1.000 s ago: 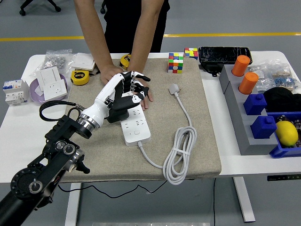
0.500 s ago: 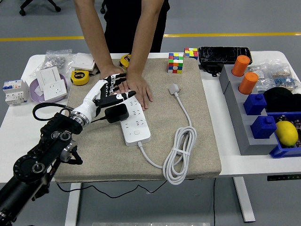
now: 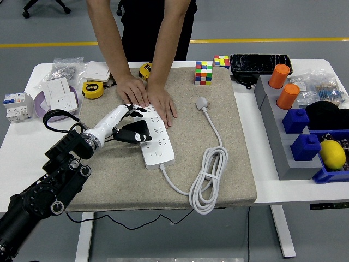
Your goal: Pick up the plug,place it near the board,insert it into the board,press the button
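A white power strip [image 3: 159, 146] lies on the beige mat [image 3: 229, 164]. A black plug [image 3: 135, 133] sits at the strip's left edge, near its far half. My left hand [image 3: 126, 121], white with black fingers, rests just left of the plug. Its fingers stretch loosely toward the strip's far end and its thumb lies against the plug. A person across the table presses both hands [image 3: 147, 97] flat on the strip's far end. The strip's own white cable is coiled [image 3: 210, 180] on the mat, its white plug [image 3: 202, 102] lying loose further back.
Two colour cubes [image 3: 204, 72] stand at the mat's far edge. Tape measures [image 3: 91, 88], a white socket plate [image 3: 60, 93] and a breaker [image 3: 16, 105] lie at the left. A grey rack [image 3: 272, 117] with orange cylinders, blue blocks and a lemon [image 3: 332, 154] fills the right side.
My left hand has come down from above the strip and drawn back to the left, its spread fingers lowering beside the plug. The plug, the strip and the person's hands have stayed put.
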